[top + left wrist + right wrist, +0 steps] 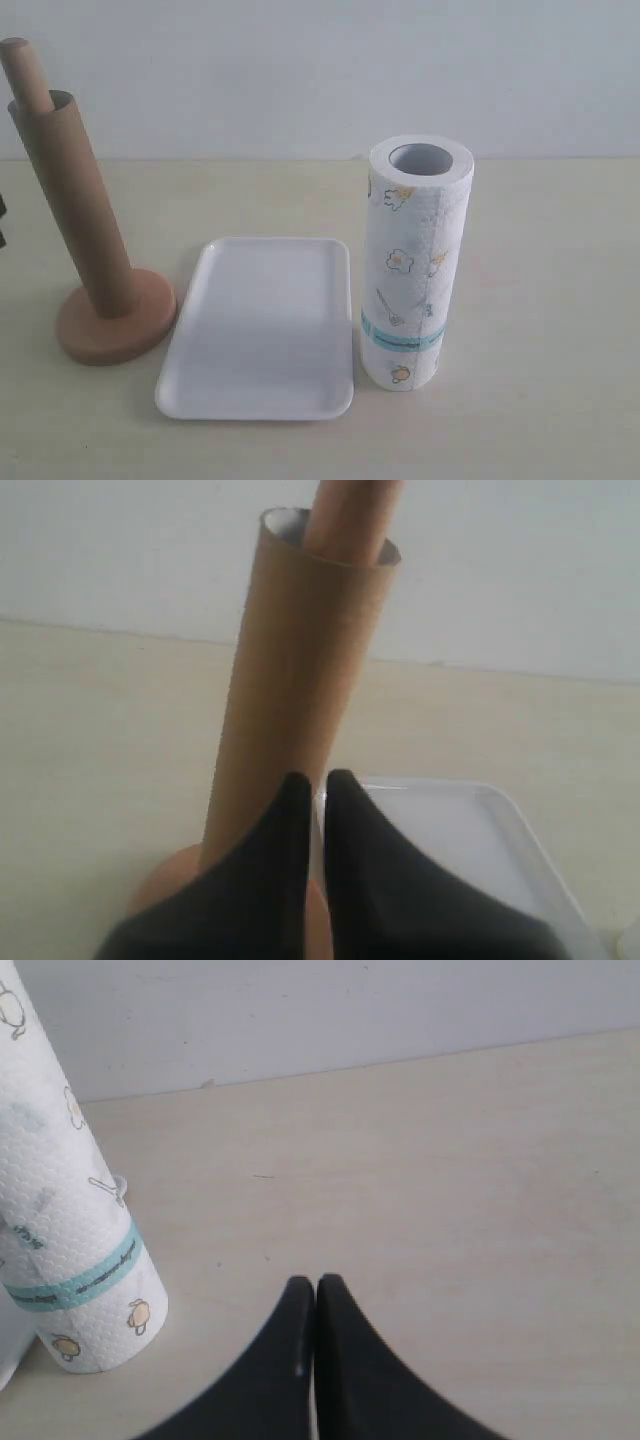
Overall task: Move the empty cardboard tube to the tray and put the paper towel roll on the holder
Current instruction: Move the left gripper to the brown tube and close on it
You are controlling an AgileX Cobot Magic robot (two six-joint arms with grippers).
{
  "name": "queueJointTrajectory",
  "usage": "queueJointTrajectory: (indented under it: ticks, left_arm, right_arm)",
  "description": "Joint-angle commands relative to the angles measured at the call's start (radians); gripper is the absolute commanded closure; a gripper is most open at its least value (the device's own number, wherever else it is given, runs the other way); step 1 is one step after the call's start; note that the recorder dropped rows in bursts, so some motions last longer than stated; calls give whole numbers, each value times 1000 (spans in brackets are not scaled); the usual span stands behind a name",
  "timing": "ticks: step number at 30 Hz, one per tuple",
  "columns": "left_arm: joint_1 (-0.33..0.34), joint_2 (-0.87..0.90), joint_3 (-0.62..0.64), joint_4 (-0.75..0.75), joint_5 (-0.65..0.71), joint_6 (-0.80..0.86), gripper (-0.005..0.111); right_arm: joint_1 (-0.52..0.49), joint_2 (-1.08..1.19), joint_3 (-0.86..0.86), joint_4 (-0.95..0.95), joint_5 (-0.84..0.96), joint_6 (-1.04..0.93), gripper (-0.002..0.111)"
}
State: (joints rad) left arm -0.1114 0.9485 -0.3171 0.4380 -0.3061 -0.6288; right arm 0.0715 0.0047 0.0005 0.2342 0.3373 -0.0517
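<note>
Far left: holder (pixel 125 330), disc base flat on the desk (pixel 540 380). The tube (pixel 75 200) sleeves its pole, lower end down on the base, pole tip poking out above the rim. So the tube has to come up and off the tip before anything else can go on. We judge that the first step, and it is not yet begun.

Left claw (pixel 315 783): clenched, nothing in it, raised in front of the tube. Contact we cannot tell. It would have to open to take the tube.

Middle: tray (pixel 265 330), nothing on it, just beside the base but apart, which makes a short carry for the tube.

Right: roll (pixel 412 270), upright on its end, core opening facing up, close against the tray's right rim. Touching or not, we cannot tell. Standing this way it suits a side grip and a straight drop over the pole.

Right claw (pixel 316 1288): clenched, empty, above open desk beside the roll, apart from it.

Surface: pale cream desk, smooth, matte, clean.

Room: plain whitish wall (pixel 300 70) behind, with even light.
</note>
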Motion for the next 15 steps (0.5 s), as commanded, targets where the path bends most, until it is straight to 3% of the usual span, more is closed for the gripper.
queueJointTrajectory:
  ticks: [1, 3, 7, 9, 15]
  left_arm:
    - [1, 91, -4, -7, -99, 155, 89]
    - [1, 129, -4, -12, -144, 212, 72]
    - [1, 201, -4, -61, -247, 288, 17]
    - [1, 237, -4, -109, -293, 341, -2]
    - [1, 359, -9, -127, -411, 425, -3]
  right_arm:
    - [-2, -5, -1, -2, -7, -5, 108]
    - [-2, -5, -1, -2, -7, -5, 108]
    - [-2, -5, -1, -2, -7, -5, 108]
    - [-2, -5, -1, -2, -7, -5, 108]
    - [-2, -5, -1, -2, -7, -5, 108]
